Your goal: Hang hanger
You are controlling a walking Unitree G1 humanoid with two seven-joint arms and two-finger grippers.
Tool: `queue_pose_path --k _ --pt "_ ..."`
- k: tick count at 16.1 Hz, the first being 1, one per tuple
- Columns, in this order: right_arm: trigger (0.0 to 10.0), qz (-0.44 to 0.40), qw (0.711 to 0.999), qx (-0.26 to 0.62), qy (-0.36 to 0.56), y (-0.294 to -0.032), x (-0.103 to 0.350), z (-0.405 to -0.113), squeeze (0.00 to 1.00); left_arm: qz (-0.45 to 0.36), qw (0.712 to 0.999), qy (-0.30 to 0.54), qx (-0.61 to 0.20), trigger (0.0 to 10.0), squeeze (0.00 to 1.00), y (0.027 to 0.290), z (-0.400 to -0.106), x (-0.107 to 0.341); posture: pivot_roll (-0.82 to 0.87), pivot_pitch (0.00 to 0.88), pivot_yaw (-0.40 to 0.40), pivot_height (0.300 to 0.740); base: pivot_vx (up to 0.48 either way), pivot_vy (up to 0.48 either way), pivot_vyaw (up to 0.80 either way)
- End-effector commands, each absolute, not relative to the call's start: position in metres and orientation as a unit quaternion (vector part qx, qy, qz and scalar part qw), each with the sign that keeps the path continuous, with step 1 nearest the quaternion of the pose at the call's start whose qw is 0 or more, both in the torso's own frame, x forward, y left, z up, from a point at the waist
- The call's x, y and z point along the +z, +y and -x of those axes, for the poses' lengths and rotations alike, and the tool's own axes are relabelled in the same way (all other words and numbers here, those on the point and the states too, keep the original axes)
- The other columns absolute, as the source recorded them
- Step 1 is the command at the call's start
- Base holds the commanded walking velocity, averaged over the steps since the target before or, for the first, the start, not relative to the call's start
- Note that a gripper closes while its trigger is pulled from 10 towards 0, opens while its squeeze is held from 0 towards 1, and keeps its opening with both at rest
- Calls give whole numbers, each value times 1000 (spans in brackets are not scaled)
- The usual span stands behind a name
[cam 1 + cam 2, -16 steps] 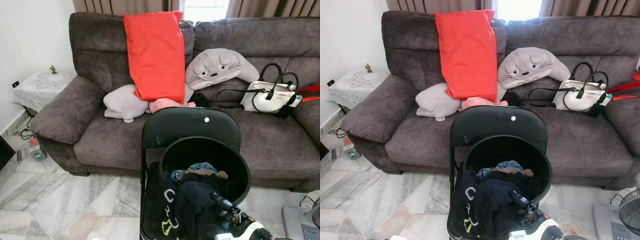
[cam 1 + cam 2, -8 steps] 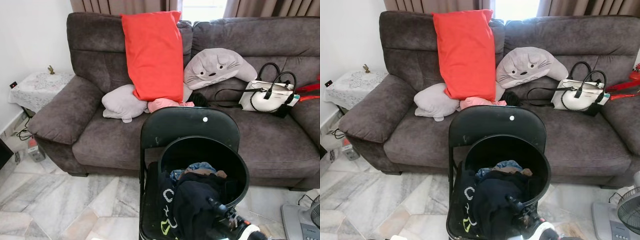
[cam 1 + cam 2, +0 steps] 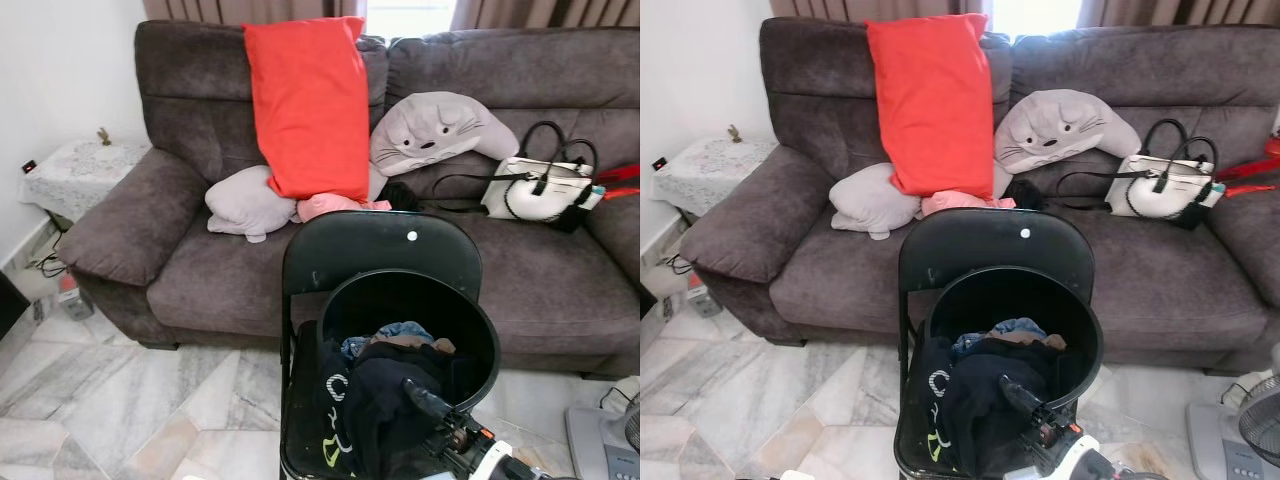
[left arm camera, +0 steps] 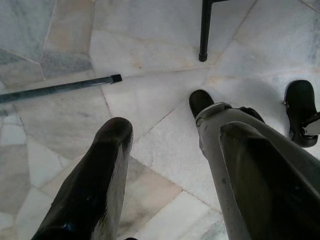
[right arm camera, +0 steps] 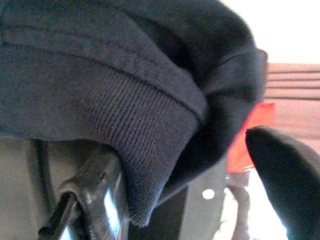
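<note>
the grey sofa (image 3: 230, 270) stands behind a black folding chair (image 3: 380, 250) carrying a black bucket (image 3: 480, 340). a dark knit garment (image 5: 100, 100) lies heaped in it, between the right gripper (image 3: 418, 398)'s spread fingers. the left gripper (image 4: 170, 170) hangs open over marble floor (image 4: 150, 100). no hanger can be made out.

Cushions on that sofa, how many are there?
3: a tall red cushion leaning on the backrest, a pale grey one lying left of it, and a grey cat-faced one right of it. Others may be hidden behind.
</note>
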State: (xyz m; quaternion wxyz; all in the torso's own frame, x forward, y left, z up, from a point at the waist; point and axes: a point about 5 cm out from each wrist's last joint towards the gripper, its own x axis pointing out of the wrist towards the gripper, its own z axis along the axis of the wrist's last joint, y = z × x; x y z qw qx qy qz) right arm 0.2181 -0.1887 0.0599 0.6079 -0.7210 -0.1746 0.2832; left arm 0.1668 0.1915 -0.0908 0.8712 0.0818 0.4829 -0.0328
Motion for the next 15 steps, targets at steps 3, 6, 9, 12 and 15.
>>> queue_pose_path --k 3,6,9,12,15 --pt "10000 711 614 265 -216 -186 71 -217 0 -87 870 484 -26 10000 0 196 -165 -91 -163 48 77 740 0 0 0" --pt "10000 657 631 332 -246 -174 70 -197 0 -87 870 485 -27 10000 0 195 -165 -91 -171 45 81 740 0 0 0" --pt "10000 632 648 351 -238 -173 67 -192 0 -88 870 485 -29 10000 0 196 -165 -91 -172 44 86 740 0 0 0" --pt "10000 632 655 360 -206 -177 59 -194 0 -90 869 485 -30 10000 0 196 -165 -91 -170 42 90 740 0 0 0" --pt "10000 629 669 369 -143 -185 46 -199 0 -92 869 485 -31 10000 0 196 -165 -91 -168 39 96 740 0 0 0"
